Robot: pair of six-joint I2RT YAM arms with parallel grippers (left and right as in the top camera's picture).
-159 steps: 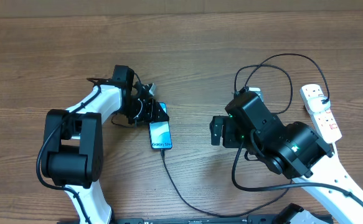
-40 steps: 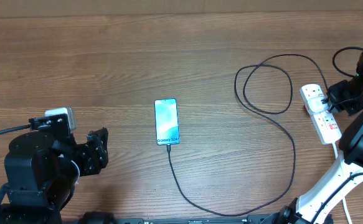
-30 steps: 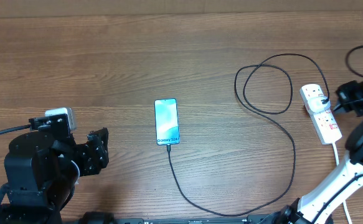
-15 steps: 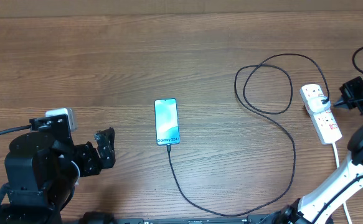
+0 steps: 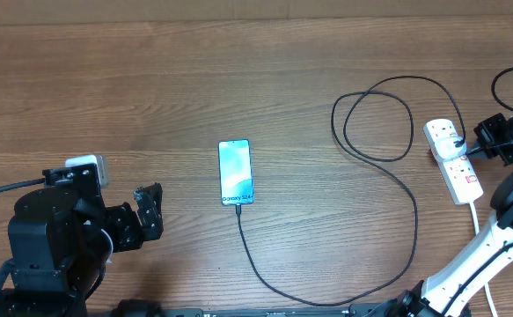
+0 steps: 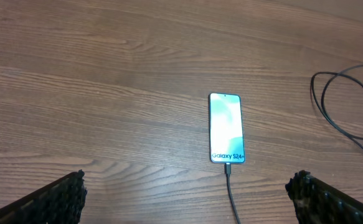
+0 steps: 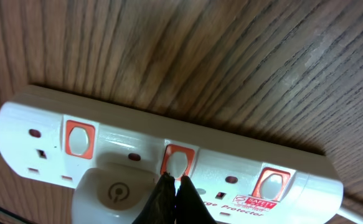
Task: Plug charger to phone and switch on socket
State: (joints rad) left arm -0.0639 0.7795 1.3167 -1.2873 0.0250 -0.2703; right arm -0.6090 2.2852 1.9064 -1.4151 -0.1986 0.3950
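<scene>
The phone lies flat mid-table with its teal screen up, also in the left wrist view. The black charger cable is plugged into the phone's near end. It loops right to a white plug in the socket. The socket is a white strip with red switches. My right gripper is shut, its tips at the edge of the middle red switch. My left gripper stands open and empty, well short of the phone.
The left arm's wrist and gripper fill the front left corner. The right arm runs along the right edge, beside the socket's white cord. The cable's loop lies on the wood left of the socket.
My left gripper's jaws have spread wide open. My right gripper has closed, hovering by the socket's far end after a long move.
</scene>
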